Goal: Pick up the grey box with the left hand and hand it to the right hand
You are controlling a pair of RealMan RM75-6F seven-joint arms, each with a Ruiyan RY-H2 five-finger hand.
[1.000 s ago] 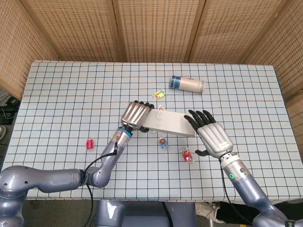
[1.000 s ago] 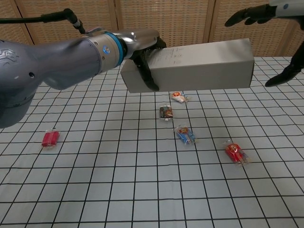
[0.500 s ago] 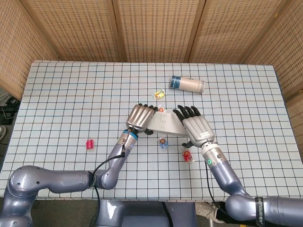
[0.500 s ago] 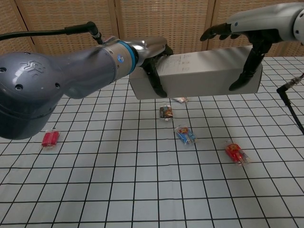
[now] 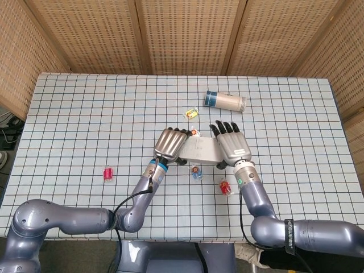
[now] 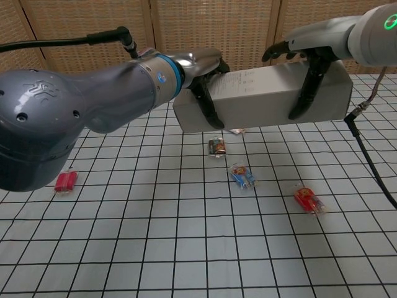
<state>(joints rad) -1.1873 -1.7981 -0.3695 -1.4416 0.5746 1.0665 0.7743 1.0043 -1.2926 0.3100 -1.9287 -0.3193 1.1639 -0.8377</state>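
Observation:
The grey box point(image 5: 200, 151) point(image 6: 257, 98) hangs lengthwise above the middle of the checked table. My left hand point(image 5: 170, 143) point(image 6: 200, 69) grips its left end, fingers over the top and thumb down the front face. My right hand point(image 5: 230, 145) point(image 6: 308, 57) is open around the box right of its middle; in the chest view its fingers lie over the top edge and its thumb runs down the front face. The right end of the box sticks out past that hand.
Below the box lie small wrapped sweets: a dark one point(image 6: 216, 146), a blue one point(image 6: 242, 176) and a red one point(image 6: 308, 200). Another red sweet point(image 6: 65, 180) lies far left. A blue and white can point(image 5: 225, 101) lies on its side further back, with a yellow sweet point(image 5: 190, 114) near it.
My right hand has come in from the right and is still open around the box. The box has drifted slightly right, still held by my left hand.

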